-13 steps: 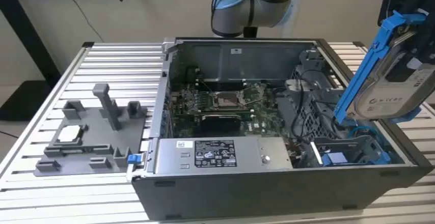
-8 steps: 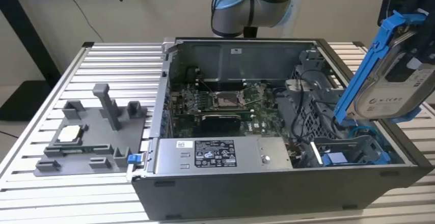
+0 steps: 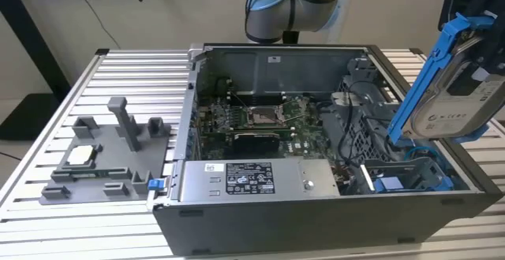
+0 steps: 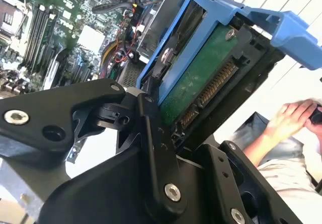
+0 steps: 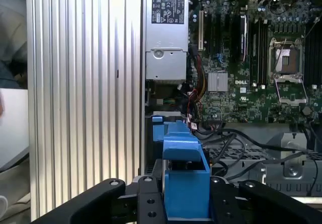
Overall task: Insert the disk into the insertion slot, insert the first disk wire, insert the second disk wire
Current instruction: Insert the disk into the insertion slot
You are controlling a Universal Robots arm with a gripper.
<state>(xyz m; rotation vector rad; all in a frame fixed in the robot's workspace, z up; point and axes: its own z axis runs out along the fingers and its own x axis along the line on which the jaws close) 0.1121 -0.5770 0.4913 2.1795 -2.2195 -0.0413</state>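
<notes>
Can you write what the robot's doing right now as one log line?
end effector: shut on disk | disk: tilted, held above computer case | insertion slot: disk not in yet

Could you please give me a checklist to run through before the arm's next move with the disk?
1. Grip: hand shut on the disk, by its blue carrier: ok.
2. Disk clear of the computer case: held tilted above its edge on the exterior view's right: ok.
3. Disk lined up with the insertion slot: not ok, tilted above it.
4. Slot mouth free of the cables: cannot tell; they run close beside it.
5. The person away from the arm: cannot tell.
</notes>
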